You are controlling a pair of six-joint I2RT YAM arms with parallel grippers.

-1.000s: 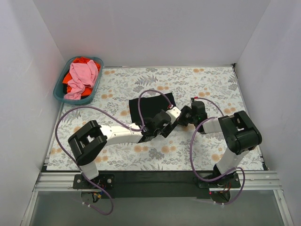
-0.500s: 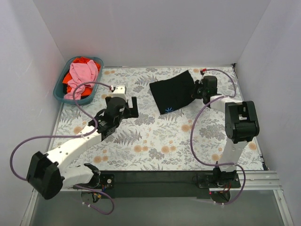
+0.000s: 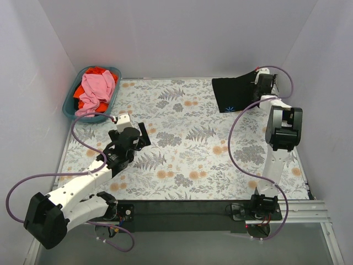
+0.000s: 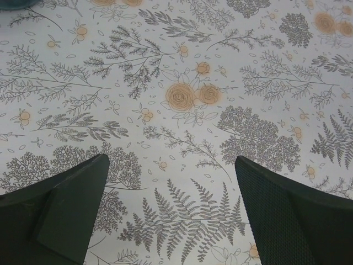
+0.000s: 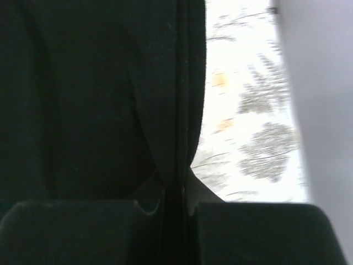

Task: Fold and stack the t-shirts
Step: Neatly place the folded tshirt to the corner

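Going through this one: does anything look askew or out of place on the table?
The black t-shirt sits skewed in the far right corner, one edge pinched in the shut right gripper, not square to the table edges. A pink t-shirt lies inside the teal basket. Nothing looks spilled or damaged.

Counting now, three colours of soft cloth on show. One folded black t-shirt point(image 3: 231, 95), one crumpled pink t-shirt point(image 3: 96, 88), and orange-red cloth point(image 3: 95, 70) beneath it, pieces uncountable from here. One teal plastic basket point(image 3: 70, 112). One floral-printed table cover point(image 3: 193, 160). Two white-and-black robot arms: the left arm point(image 3: 83, 185) and the right arm point(image 3: 282, 130).
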